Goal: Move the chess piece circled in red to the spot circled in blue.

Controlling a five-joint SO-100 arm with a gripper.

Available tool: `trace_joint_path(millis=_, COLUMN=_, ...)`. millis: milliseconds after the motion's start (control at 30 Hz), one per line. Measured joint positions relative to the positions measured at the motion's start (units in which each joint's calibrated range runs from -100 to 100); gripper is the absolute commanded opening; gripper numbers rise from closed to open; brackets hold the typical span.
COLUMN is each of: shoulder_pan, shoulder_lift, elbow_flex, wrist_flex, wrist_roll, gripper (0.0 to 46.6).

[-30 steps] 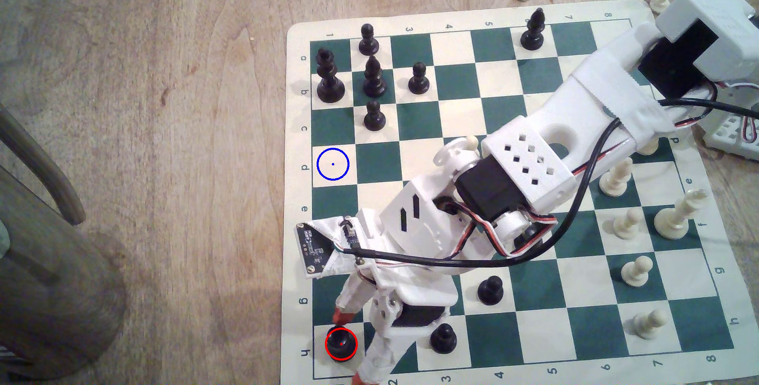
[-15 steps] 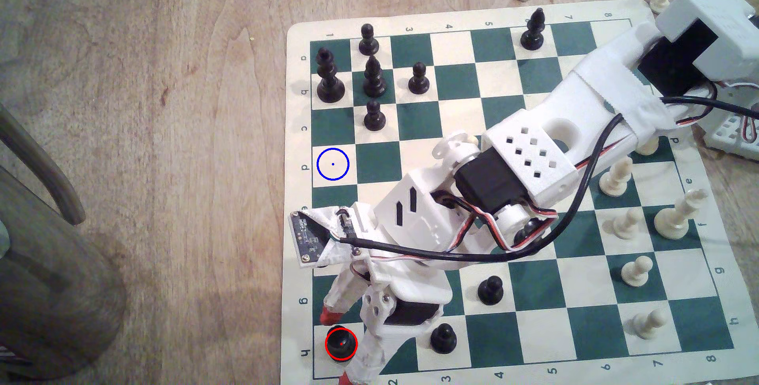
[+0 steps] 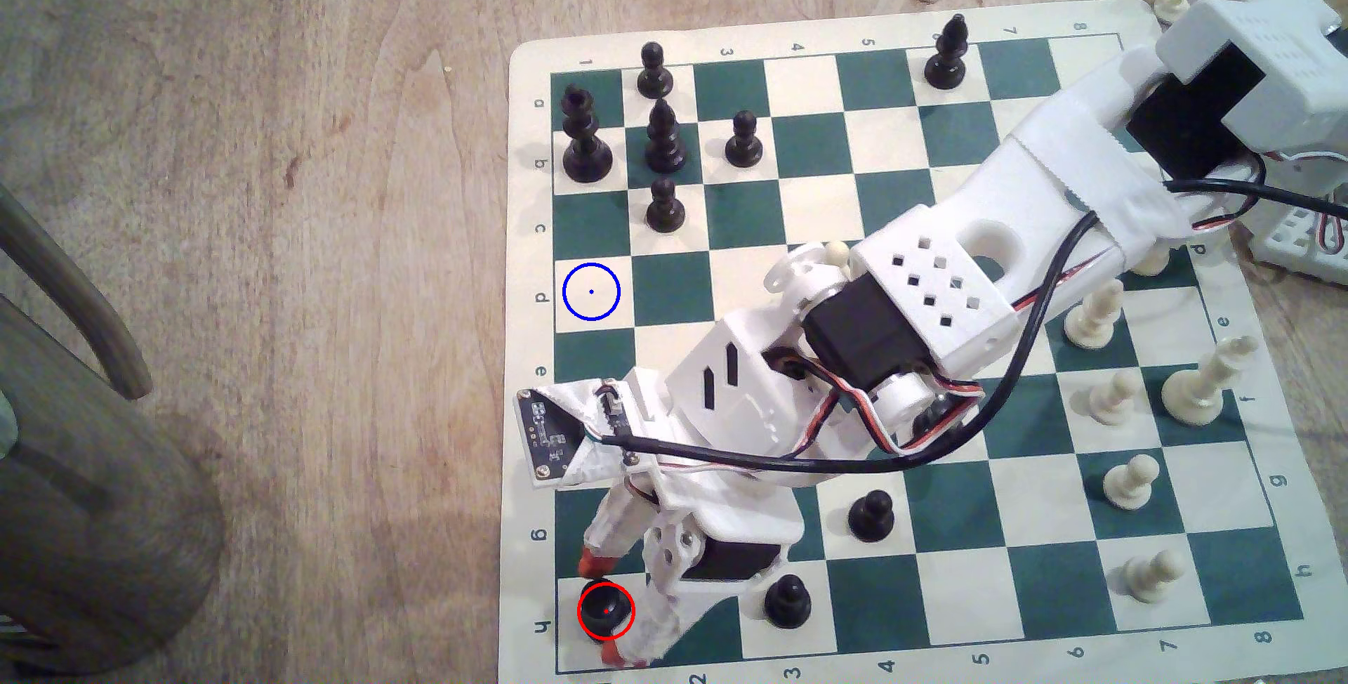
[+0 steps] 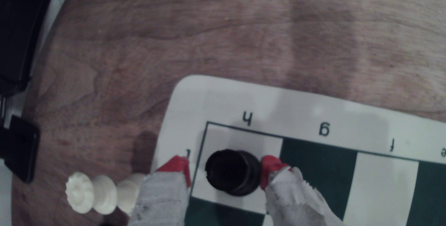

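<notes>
The short black rook [image 3: 606, 611] stands inside the red ring on the white corner square h1, at the lower left of the board [image 3: 527, 305] in the exterior view. My gripper [image 3: 605, 611] is down around it, open, with one red fingertip on each side. In the wrist view the rook [image 4: 233, 171] sits between the red fingertips [image 4: 270, 168] of the gripper [image 4: 224, 170]. One tip touches its side and the other is a small gap away. The blue-ringed white square [image 3: 591, 292] lies bare on the same edge column, several squares farther up.
Two black pawns [image 3: 788, 600] [image 3: 872, 515] stand close to the exterior view's right of the gripper. More black pieces [image 3: 662, 137] cluster at the board's upper left, white pieces [image 3: 1130, 480] at its right. A white piece [image 4: 101, 196] lies on the table off the board corner.
The gripper has shifted slightly toward the exterior view's left and its fingertips have drawn closer together around the rook. The rook has not moved.
</notes>
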Motion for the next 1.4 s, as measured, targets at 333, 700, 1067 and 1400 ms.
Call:
trace_joint_path(millis=333, shoulder_pan=0.00, shoulder_lift=0.00, elbow_flex=0.00, wrist_flex=2.47, wrist_roll=0.05, gripper=0.4)
trace_joint_path(millis=700, shoulder_pan=-0.44, shoulder_lift=-1.51, elbow_flex=-0.99, wrist_flex=6.14, wrist_roll=0.05, gripper=0.4)
trace_joint_path(millis=1067, shoulder_pan=6.64, shoulder_lift=-12.07, elbow_flex=-0.99, wrist_flex=10.76, wrist_roll=-0.54, gripper=0.3)
trace_joint_path(millis=1400, shoulder_pan=15.78, shoulder_lift=-21.70, elbow_flex=14.91, wrist_flex=9.96, wrist_roll=-0.54, gripper=0.3)
